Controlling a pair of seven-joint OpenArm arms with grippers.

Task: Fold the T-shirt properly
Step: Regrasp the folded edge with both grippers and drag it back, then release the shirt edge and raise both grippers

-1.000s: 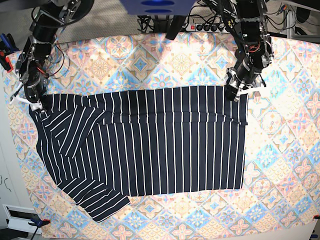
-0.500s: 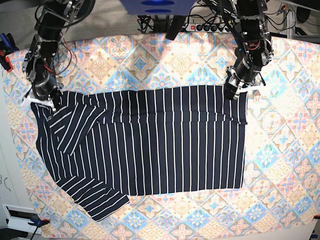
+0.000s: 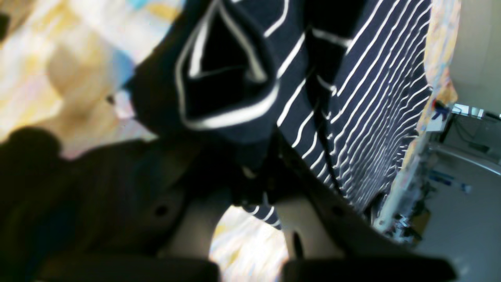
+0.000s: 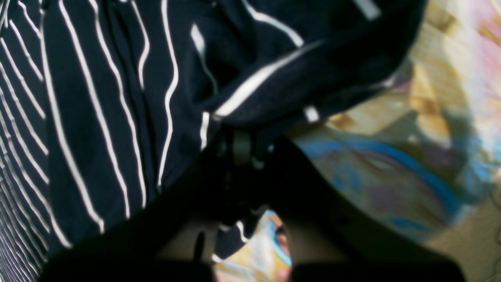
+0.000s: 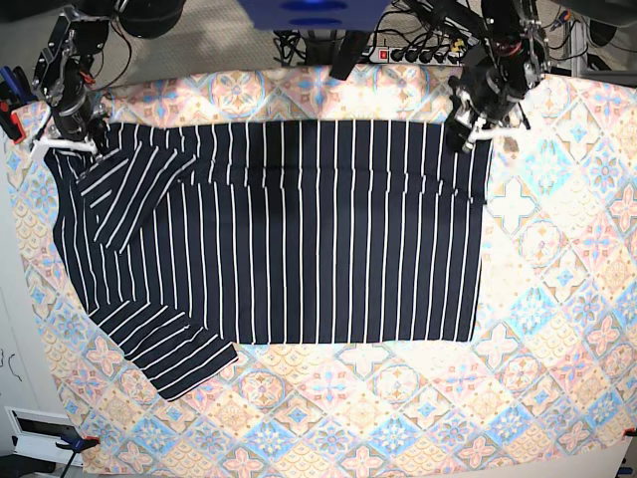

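Observation:
The dark navy T-shirt (image 5: 299, 229) with thin white stripes lies spread across the tablecloth (image 5: 557, 299). My left gripper (image 5: 466, 137) is shut on the shirt's far right corner. In the left wrist view the pinched fabric (image 3: 235, 98) bunches just above that gripper (image 3: 256, 176). My right gripper (image 5: 72, 144) is shut on the far left corner. The right wrist view shows the cloth (image 4: 117, 98) gathered at its closed jaws (image 4: 238, 152). One sleeve (image 5: 129, 194) lies folded over the body at the left. The other sleeve (image 5: 169, 354) sticks out at the near left.
A power strip (image 5: 413, 55) and cables lie beyond the table's far edge. Blue and red tools (image 5: 12, 100) sit at the far left. A clamp (image 5: 75, 443) holds the tablecloth at the near left corner. The floral cloth shows bare along the near and right sides.
The right gripper has closed on the shirt's left corner. Both grippers have moved toward the far edge, dragging the whole shirt that way and pulling its far edge straight.

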